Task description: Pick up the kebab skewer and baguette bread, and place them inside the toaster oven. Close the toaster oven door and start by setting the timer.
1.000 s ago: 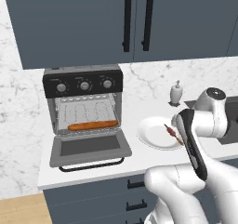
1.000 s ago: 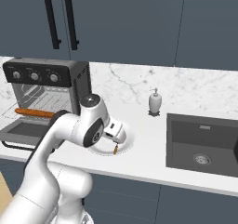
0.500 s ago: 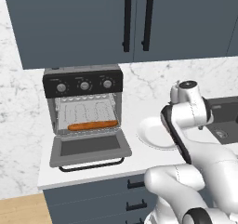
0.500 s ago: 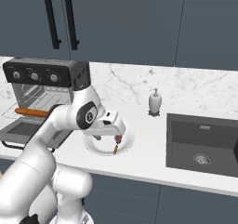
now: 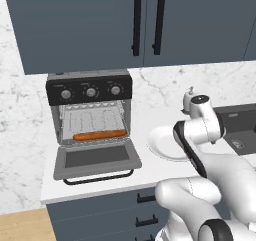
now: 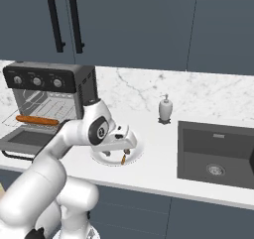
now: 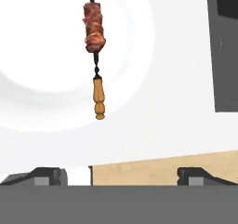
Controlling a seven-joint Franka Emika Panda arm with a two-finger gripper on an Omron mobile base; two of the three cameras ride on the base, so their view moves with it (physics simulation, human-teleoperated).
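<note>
I've got the gripper (image 7: 119,174) spread fully wide, gripping nothing, poised over the near rim of the white plate (image 6: 101,157). The kebab skewer (image 7: 95,46) lies on that plate, its orange handle sticking out over the rim nearest me. Well left of the plate, the baguette bread (image 5: 99,134) sits on the rack inside the toaster oven (image 5: 90,116), and the toaster oven door (image 5: 96,160) is dropped flat.

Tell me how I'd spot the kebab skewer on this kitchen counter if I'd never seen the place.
Find the white counter between the toaster oven and the sink; a round white plate sits there, beneath the gripper. The kebab skewer lies on that plate: a thin dark stick with red-brown meat chunks and an orange turned handle reaching the rim, far slimmer than the baguette bread in the oven.
</note>
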